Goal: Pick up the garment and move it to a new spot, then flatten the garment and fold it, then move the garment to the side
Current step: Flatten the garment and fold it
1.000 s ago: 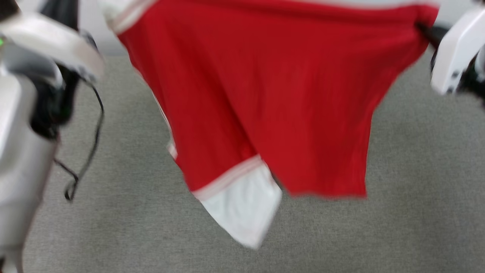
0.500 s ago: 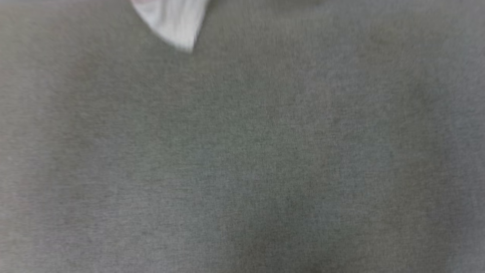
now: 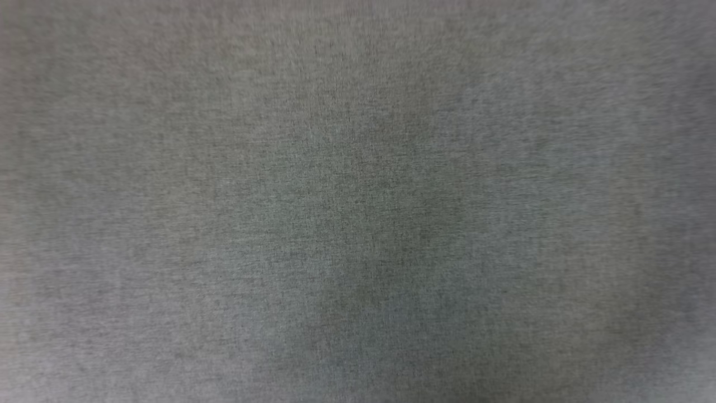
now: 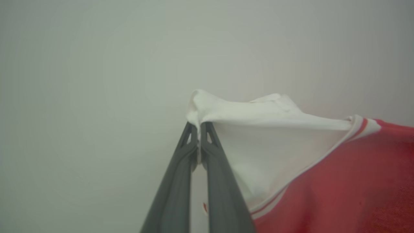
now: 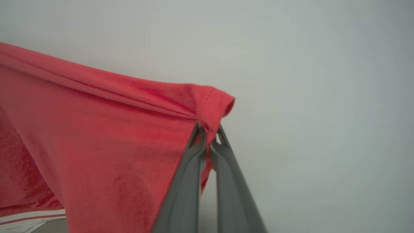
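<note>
Left wrist view looks along the left hand (image 4: 199, 127), whose two dark fingers (image 4: 174, 194) are pressed together at the tips on a bunched fold of white cloth. That fold is the edge of a white sleeve panel of the garment (image 4: 339, 187). The cloth puffs up over the fingertips and runs rightwards from the pinch in a taut ridge. To the right of the white panel comes a thin red-and-white stripe trim (image 4: 360, 127), and beyond it the red body of the shirt, filling the lower right corner of that view. Behind hand and cloth lies a plain pale background (image 4: 81, 81).

Head view, blurred, looks down on a grey, finely textured surface (image 3: 358, 201); whether it is floor or worktop I cannot tell.

Right wrist view has the red body of the garment (image 5: 97, 129) spread across its left half. The top edge is a tight fold slanting from the upper left down to the right hand (image 5: 209, 131). That hand's fingers are closed on a red corner, and a small stitched hem pokes out above and to the right of the tips. In the bottom left corner a white piece with stripe trim (image 5: 22, 223) hangs below the red. Right of the hand is the same pale background (image 5: 323, 97). The shirt hangs in the air, stretched between the two hands.
</note>
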`<state>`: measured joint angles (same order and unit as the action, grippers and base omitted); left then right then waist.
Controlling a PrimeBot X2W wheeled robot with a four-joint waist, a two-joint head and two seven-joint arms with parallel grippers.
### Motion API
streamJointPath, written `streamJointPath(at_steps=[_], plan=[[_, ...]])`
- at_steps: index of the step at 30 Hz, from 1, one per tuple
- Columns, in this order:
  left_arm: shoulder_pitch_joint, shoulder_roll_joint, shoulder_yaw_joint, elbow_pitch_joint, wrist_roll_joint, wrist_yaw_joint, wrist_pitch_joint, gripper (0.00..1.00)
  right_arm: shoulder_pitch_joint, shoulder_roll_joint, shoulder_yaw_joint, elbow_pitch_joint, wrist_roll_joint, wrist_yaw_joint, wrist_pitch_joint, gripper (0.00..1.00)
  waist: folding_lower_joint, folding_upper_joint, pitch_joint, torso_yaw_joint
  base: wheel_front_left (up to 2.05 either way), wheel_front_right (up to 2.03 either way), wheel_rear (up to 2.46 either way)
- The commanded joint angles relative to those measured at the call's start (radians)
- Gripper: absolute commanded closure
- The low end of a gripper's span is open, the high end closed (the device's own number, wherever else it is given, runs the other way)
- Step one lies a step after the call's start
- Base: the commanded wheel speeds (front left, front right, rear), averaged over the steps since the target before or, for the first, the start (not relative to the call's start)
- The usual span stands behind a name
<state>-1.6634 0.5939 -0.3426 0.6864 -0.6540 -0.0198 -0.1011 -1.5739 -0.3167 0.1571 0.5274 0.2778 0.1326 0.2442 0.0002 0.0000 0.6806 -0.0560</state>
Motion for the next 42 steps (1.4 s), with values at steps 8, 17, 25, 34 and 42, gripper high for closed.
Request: streamJointPath(at_steps=[8,17,25,34,42], plan=[[-0.018,-0.02,0.0,0.127,-0.023,-0.046,-0.053,1.0,-0.094,-0.01,0.069,0.143,0.04,-0.003,-0.064,1.0,-0.0002,0.0,0.119,0.017,0.0,0.0,0.0],[0.044,-0.073,-0.013,0.258,-0.058,-0.087,-0.11,1.0,-0.077,-0.017,0.157,0.289,0.123,-0.003,-0.14,1.0,-0.0002,0.0,0.09,0.038,0.0,0.0,0.0],[0.262,-0.121,-0.02,0.307,-0.121,-0.107,-0.153,1.0,0.139,-0.058,0.261,0.317,0.208,-0.003,-0.213,1.0,-0.0002,0.0,-0.085,0.079,0.0,0.0,0.0],[0.82,-0.106,-0.001,0.2,-0.212,-0.108,-0.166,1.0,0.689,-0.119,0.344,0.183,0.333,-0.004,-0.228,1.0,-0.0002,0.0,-0.389,0.083,0.0,0.0,0.0],[1.229,-0.127,0.055,-0.009,-0.192,-0.018,-0.166,1.0,1.014,-0.164,0.293,0.064,0.365,-0.004,-0.221,1.0,-0.0002,0.0,-0.528,0.093,0.0,0.0,0.0]])
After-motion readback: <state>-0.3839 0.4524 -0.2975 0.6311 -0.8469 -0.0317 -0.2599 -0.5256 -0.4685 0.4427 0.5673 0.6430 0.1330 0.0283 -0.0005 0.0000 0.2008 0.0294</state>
